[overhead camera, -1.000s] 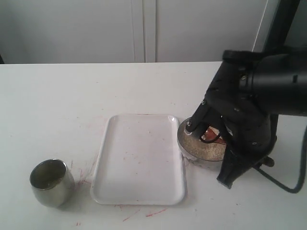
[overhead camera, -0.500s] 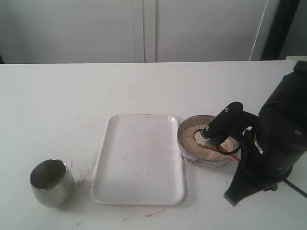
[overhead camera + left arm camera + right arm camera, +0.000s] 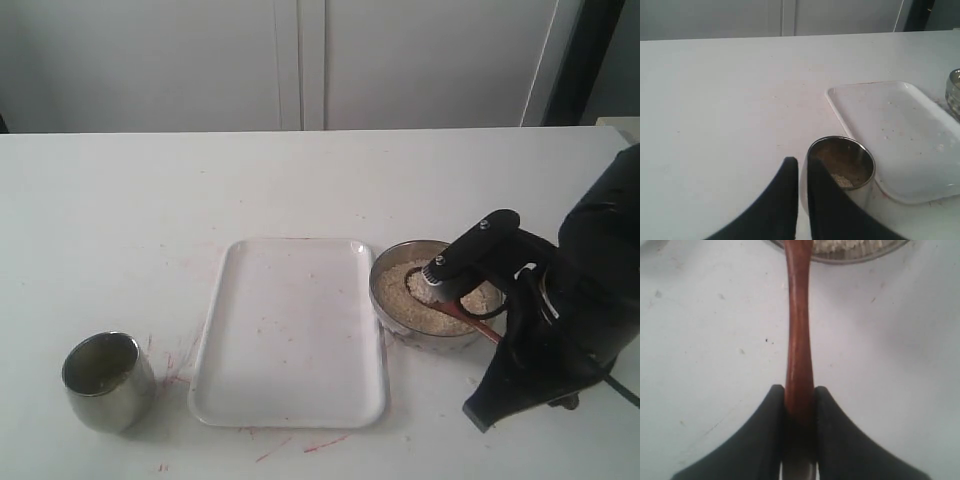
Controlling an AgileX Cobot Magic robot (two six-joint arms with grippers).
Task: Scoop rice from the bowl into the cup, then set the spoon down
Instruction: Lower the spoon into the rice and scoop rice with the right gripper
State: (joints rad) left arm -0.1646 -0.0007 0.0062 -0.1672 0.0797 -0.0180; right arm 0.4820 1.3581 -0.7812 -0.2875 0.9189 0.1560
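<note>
The steel bowl (image 3: 388,303) of rice (image 3: 420,300) stands just right of the tray. My right gripper (image 3: 505,345) is shut on the handle end of the reddish-brown spoon (image 3: 474,322), whose front end reaches over the rim into the rice. In the right wrist view the spoon (image 3: 798,335) runs from the gripper (image 3: 799,390) up to the bowl (image 3: 850,259). The steel cup (image 3: 108,380) stands alone at the front left, with a few grains inside (image 3: 842,180). My left gripper (image 3: 799,162) is slightly open and empty, short of the cup (image 3: 860,165), and is out of the exterior view.
A white rectangular tray (image 3: 290,330) lies between cup and bowl, with stray grains and red marks around it. The black right arm (image 3: 575,320) stands over the table's right front. White cabinet doors (image 3: 300,60) close off the back.
My right arm has turned and moved a little toward the front, uncovering more of the rice. The spoon handle now slants out over the bowl's near right rim. Cup and tray have not moved.
</note>
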